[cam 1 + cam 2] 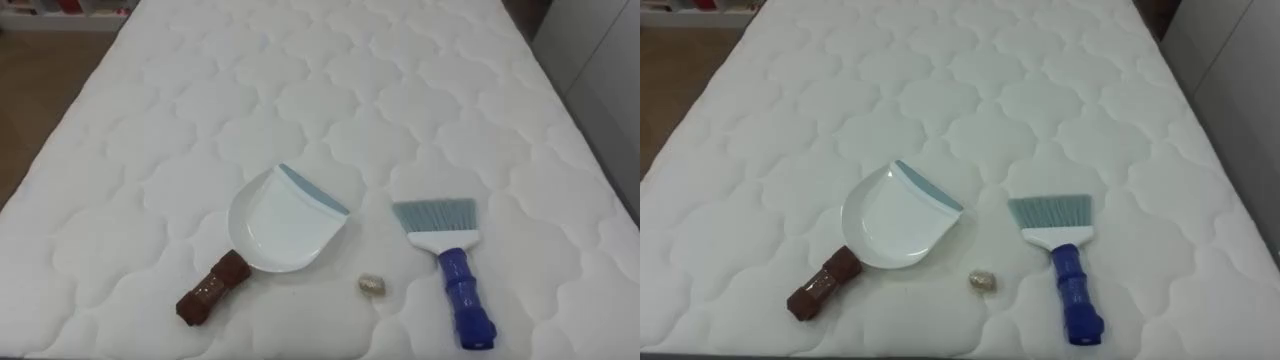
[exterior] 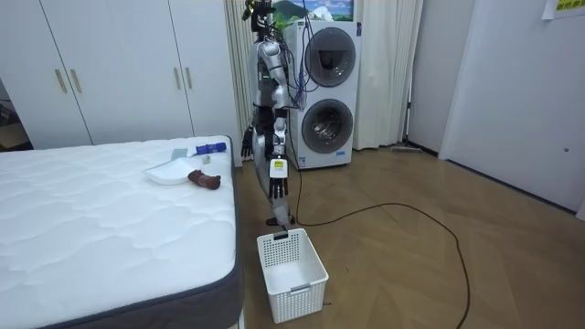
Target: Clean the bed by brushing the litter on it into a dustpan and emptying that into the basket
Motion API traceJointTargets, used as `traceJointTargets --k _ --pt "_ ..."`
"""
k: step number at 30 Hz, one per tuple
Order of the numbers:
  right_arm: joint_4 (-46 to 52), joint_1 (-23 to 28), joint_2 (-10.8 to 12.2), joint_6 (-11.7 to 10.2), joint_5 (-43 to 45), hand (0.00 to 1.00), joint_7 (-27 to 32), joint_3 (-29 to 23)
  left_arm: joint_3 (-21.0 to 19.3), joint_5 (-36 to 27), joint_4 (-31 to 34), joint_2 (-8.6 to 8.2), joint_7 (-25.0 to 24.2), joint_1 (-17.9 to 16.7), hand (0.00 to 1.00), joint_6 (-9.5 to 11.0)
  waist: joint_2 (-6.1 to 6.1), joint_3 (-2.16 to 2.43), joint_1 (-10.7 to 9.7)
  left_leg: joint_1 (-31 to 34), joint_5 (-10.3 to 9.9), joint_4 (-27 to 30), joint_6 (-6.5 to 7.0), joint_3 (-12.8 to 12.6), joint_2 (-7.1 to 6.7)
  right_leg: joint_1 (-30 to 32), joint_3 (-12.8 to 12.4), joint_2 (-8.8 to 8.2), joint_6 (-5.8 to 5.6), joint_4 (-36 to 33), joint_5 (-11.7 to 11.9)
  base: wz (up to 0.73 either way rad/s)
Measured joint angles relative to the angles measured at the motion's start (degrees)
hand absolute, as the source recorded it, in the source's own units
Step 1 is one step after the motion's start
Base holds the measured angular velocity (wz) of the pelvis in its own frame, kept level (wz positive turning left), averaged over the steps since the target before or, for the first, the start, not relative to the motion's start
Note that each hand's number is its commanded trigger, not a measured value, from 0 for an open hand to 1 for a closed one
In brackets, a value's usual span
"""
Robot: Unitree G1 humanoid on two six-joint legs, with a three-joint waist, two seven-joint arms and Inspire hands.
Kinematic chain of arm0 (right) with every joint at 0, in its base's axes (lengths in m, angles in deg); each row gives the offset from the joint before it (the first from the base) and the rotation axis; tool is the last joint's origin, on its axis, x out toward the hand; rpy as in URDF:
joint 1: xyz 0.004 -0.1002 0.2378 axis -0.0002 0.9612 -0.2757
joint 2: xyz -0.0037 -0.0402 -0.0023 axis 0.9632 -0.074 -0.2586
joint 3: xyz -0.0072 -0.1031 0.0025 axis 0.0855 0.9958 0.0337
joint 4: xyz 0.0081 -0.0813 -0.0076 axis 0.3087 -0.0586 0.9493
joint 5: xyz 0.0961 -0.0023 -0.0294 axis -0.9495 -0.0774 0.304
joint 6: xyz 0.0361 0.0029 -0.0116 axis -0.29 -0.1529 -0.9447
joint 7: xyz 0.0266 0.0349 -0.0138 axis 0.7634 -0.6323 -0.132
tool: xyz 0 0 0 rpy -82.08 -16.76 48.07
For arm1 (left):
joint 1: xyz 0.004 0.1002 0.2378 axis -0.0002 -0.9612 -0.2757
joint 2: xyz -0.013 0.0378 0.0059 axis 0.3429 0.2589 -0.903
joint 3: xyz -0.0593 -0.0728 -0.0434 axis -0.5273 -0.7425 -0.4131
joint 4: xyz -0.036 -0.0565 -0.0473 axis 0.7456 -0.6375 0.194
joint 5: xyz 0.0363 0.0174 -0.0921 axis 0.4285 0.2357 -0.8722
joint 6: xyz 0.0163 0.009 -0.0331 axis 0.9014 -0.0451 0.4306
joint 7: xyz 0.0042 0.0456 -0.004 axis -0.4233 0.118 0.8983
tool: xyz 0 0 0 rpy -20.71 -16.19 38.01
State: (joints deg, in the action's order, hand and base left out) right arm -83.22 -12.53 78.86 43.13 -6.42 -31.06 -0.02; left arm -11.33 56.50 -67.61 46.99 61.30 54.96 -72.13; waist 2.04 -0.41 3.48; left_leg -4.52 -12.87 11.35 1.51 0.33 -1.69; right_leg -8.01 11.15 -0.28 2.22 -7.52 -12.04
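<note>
Step in hand, as I read it: pre-grasp, nothing picked up yet. The tools and the dirt lie on the bed, close to the edge nearest the robot. The white dustpan lies flat with its blue-lipped mouth pointing away and to the right, and its brown handle trails back to the lower left. The blue brush lies just to the right of the pan, bristles pointing away, handle toward the robot. One small pale scrap sits between the pan's body and the brush handle, touching neither. In the room view the robot stands upright beside the bed, in front of the stacked washing machines. Its left hand and right hand hang low by its body, well apart from the tools. They are small there, but both are open, and I see nothing in them. Next move, my guess: right hand takes the brush handle, left takes the brown handle. The pan's mouth faces away from the scrap, so it needs turning before any sweep. The white basket on the floor at the bed's corner looks like the dump target.
</note>
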Motion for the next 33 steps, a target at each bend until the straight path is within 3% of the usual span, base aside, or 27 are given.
traceJointTargets --k 7,8,10,16,21,27,33 --pt "-0.1 0.0 -0.1 -0.6 -1.0 0.0 -1.1 0.0 -0.1 0.1 -0.1 0.0 0.0 0.3 0.0 0.1 -0.08 0.06 -0.1 0.1 0.0 0.1 0.0 0.0 -0.01 0.1 0.0 -0.01 -0.01 0.0 0.0 0.0" --pt "-0.1 0.0 -0.1 -0.6 -1.2 0.0 -1.1 0.0 0.0 0.1 0.0 0.01 0.0 0.3 0.0 0.1 -0.53 0.32 -0.2 0.1 0.0 0.1 0.0 0.0 -0.02 0.1 0.0 -0.01 -0.01 0.0 0.0 0.0" --pt "-0.1 0.0 -0.1 -0.6 -1.4 0.0 -1.1 0.0 -0.1 0.1 0.0 0.01 0.3 1.0 0.0 0.1 -0.38 0.29 -0.3 0.2 0.0 0.2 0.0 0.0 -0.01 0.1 0.0 0.0 -0.01 -0.1 0.0 0.0" --pt "0.1 0.0 0.0 -1.5 -1.8 0.0 -1.0 0.6 -0.3 0.1 2.3 0.06 5.3 1.8 0.0 1.8 -0.17 0.23 -0.1 0.3 0.0 0.4 0.0 0.0 -0.05 0.1 0.0 -0.01 -0.01 0.0 0.0 0.0" --pt "0.0 0.2 0.0 -2.9 -2.0 0.0 -0.9 0.6 -3.6 -0.1 7.7 0.11 11.3 2.7 0.0 5.4 -0.05 0.18 -0.1 0.1 0.0 0.4 0.0 0.1 -0.04 0.4 0.0 0.06 0.0 0.3 0.0 0.0" --pt "0.3 0.3 -0.1 -3.9 -3.1 0.0 -1.8 0.6 -3.5 0.0 17.5 0.08 16.1 3.6 0.0 10.3 -0.3 0.3 -0.1 0.0 0.0 0.2 0.0 0.1 0.02 0.7 0.0 0.05 0.04 -0.2 0.0 0.0" --pt "2.0 1.4 -0.4 -5.0 -3.1 0.0 -2.9 0.5 -1.6 0.1 26.5 0.17 20.3 4.3 0.0 12.8 -0.67 0.39 -0.3 -0.1 0.0 -0.1 0.0 0.7 0.03 0.4 -0.1 0.25 0.08 -0.4 0.2 0.01"
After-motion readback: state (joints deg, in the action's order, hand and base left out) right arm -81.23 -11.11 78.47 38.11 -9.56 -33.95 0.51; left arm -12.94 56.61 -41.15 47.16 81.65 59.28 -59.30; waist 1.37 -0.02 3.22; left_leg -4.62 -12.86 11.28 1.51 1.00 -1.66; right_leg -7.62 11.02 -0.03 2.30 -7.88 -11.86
